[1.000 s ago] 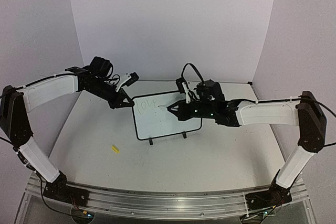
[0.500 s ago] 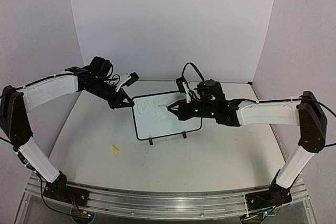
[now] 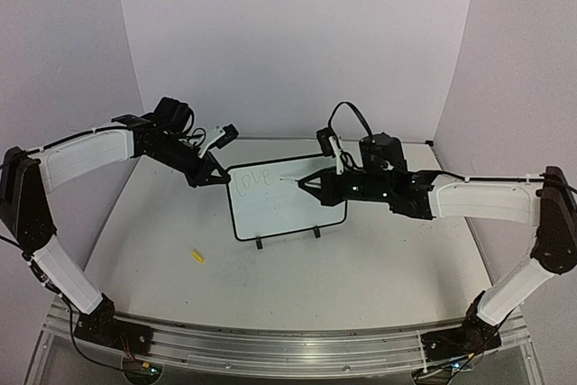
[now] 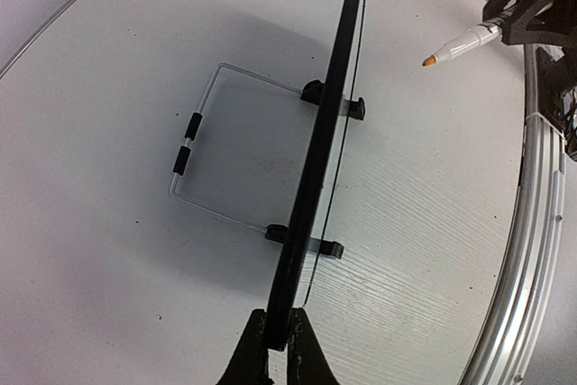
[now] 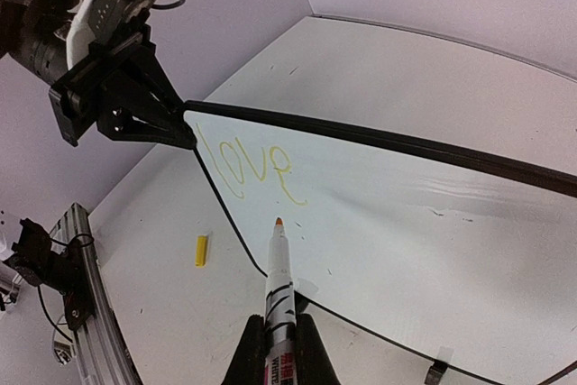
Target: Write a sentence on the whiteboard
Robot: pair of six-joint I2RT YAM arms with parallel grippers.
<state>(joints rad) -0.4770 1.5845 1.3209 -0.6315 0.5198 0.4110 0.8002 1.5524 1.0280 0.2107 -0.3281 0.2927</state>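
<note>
Where the left arm reaches in over the table [image 3: 379, 268], its left gripper [image 3: 215, 175] is closed tight on the upper left corner of the whiteboard [image 3: 288, 214]. In the left wrist view the two fingers [image 4: 256, 356] pinch the thin black frame edge-on.

A small yellow piece [image 3: 197, 256] lies flat on the table, forward and left of the board and well apart from it.

The whiteboard stands near the middle of the table on two black feet [image 3: 259, 243], its face turned toward the arm bases. Seen edge-on, a wire stand [image 4: 185, 143] rests on the table behind it.

Writing [image 3: 254, 179] runs along the top left of the face: one word, "love", in a thin yellow-green line, with a short tail trailing off below the last letter.

A marker [image 5: 278, 281] with an orange tip points at the face just right of and below that word. The left wrist view shows the tip held clear of the surface.

The right gripper [image 3: 313, 183] is closed on the marker's barrel, a finger [image 5: 245, 358] on each side, and the right arm stretches in from the right.
</note>
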